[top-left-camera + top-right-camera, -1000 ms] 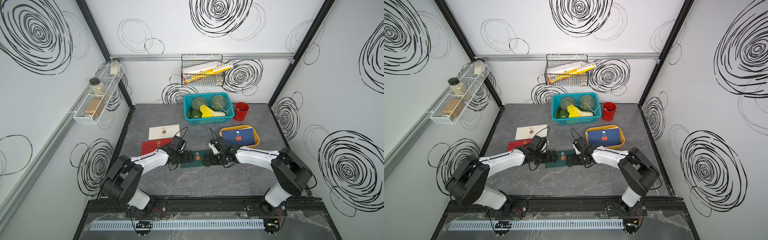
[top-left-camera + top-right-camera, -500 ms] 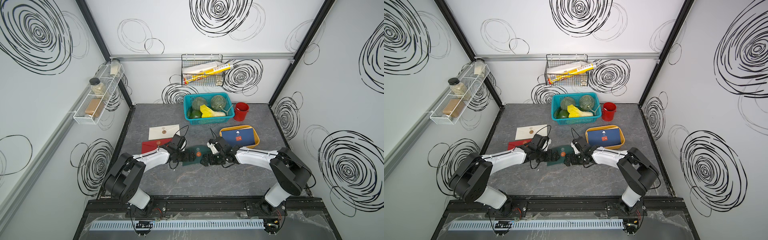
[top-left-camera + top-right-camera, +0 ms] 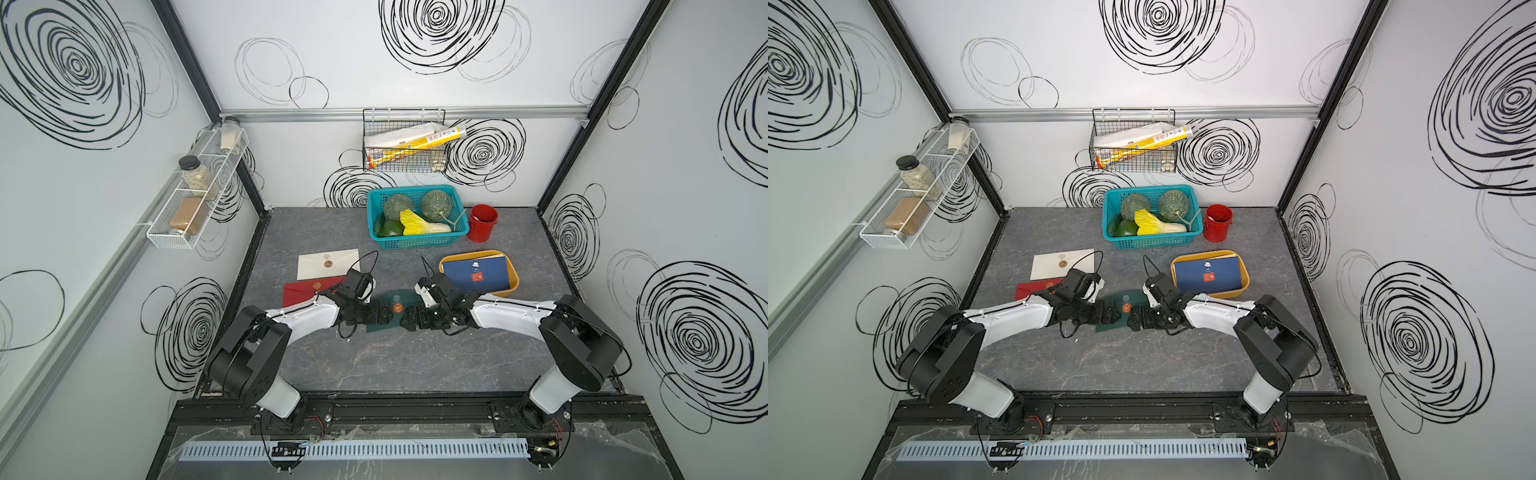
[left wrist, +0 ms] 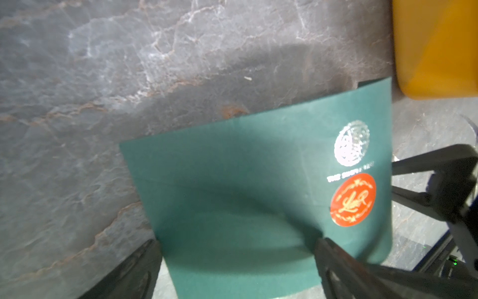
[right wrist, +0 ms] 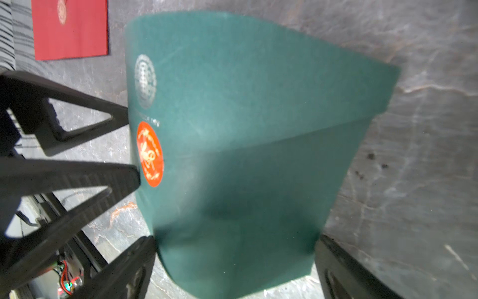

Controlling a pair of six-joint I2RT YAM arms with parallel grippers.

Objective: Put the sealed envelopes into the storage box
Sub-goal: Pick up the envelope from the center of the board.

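Nearest, at 6 o'clock, the front rail (image 3: 395, 409) carries both arm bases. Above it lies the grey table (image 3: 415, 361).

At the table's middle the left gripper (image 3: 384, 316) and the right gripper (image 3: 409, 321) meet tip to tip, each with its fingers spread wide. Between them sits the dark green envelope (image 3: 392, 299). In both top views the grippers cover most of it, leaving a strip with its orange seal (image 3: 397, 308).

The wrist views show more. The envelope is bowed upward, and one end lies between the left gripper's fingers (image 4: 134, 269), which the frame cuts off. The right gripper's fingers (image 5: 129, 269) flank its other end. It may be wedged there rather than merely framed, but the blur does not settle that.

At 9 o'clock from it the red envelope (image 3: 305, 291) lies flat, its inner end hidden under the left wrist. At 10 o'clock the white envelope (image 3: 328, 264) shows almost whole.

At 2 o'clock the storage box (image 3: 514, 276) holds the navy envelope (image 3: 476, 272). The right wrist hides the box's near left corner, and whatever lies under the navy one cannot be seen.

Farthest, at 12 o'clock, stands the teal basket (image 3: 415, 243) of vegetables, with the red bucket (image 3: 482, 224) just beside it toward 3 o'clock.
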